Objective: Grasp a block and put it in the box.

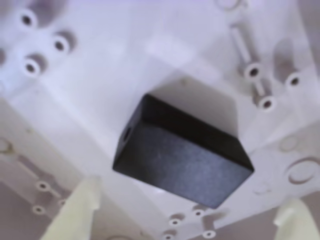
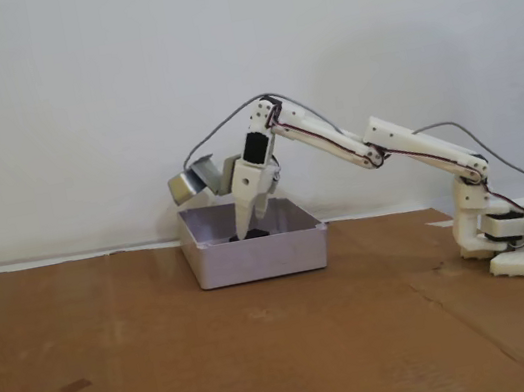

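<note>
Down in the middle of the wrist view, the block [image 1: 182,155] lies on the floor of the box [image 1: 110,65]. Two pale fingers [image 1: 75,212] stand wide apart at the bottom corners, touching nothing, so the gripper [image 1: 185,220] is let go. Middle of the fixed view, the arm [image 2: 334,143] reaches down into the box [image 2: 257,256] on the brown table [image 2: 221,366].

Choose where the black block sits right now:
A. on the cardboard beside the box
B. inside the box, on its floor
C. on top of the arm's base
B: the wrist view shows the block lying on the box floor between the gripper fingers.
</note>
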Controlling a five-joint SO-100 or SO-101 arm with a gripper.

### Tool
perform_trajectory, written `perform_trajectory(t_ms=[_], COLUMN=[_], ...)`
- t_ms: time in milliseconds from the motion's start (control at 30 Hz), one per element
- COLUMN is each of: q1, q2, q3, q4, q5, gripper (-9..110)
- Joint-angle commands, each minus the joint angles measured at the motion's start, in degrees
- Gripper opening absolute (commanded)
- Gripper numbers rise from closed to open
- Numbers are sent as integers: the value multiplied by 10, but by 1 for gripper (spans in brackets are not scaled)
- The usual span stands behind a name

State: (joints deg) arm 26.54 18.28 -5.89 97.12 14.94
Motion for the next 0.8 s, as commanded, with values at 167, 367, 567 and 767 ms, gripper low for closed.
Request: perform_trajectory(t_ms=[167, 367, 567, 767], q1=[-11, -20, -33, -53], q2=[147, 169, 190, 201], q3=[-64, -63, -63, -62], q4=[-17, -17, -18, -25], q5=[-5, -5, -5, -5], gripper=[43, 43, 43, 43])
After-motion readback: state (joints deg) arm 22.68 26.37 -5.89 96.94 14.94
